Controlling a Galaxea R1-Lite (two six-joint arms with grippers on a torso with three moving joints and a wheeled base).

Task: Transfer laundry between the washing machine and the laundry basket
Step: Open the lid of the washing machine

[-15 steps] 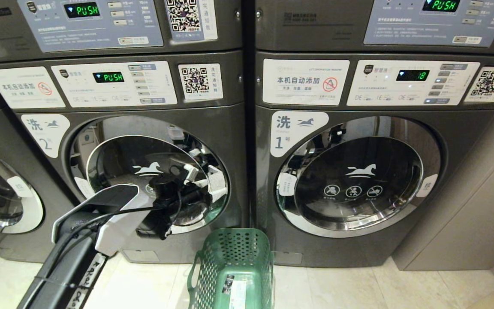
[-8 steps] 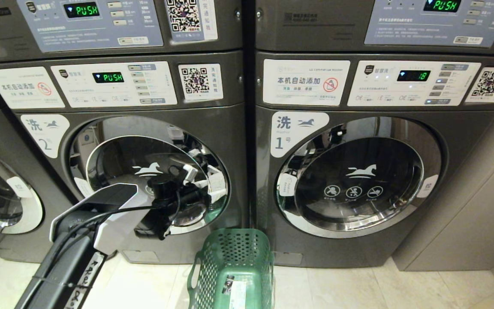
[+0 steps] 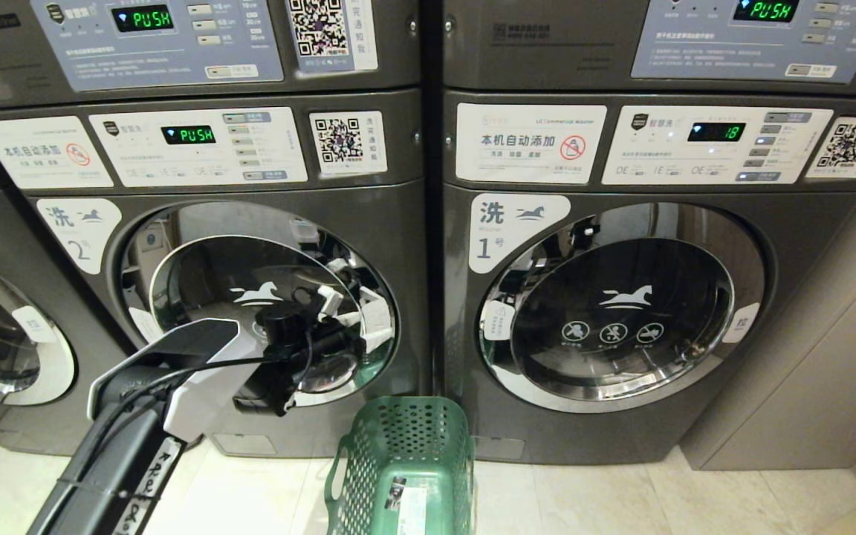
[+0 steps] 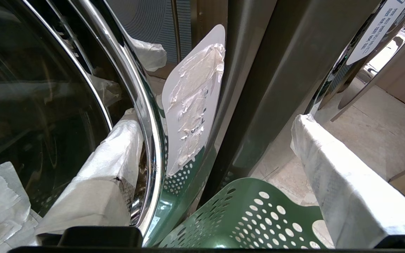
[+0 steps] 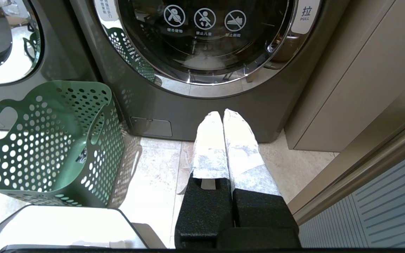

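Reaching up from the lower left in the head view, left arm ending in the left gripper against the right side of the round door on the washing machine marked 2, door shut. Fingers spread wide, one white-wrapped finger showing against the glass. Green laundry basket standing on the pale floor just below, between that washer and the neighbouring machine marked 1. No laundry to be seen; basket inside not visible enough to tell.

Looking along the left wrist: left gripper released, holding nothing, one wrapped finger lying against the chrome door rim, the other finger well apart over the floor. White sticker on the washer front just beside the rim. Basket rim underneath.

Looking along the right wrist: right gripper clenched shut on nothing, wrapped tips pressed together, hanging low before machine 1. Basket on the floor off to one side, what shows of its inside empty.
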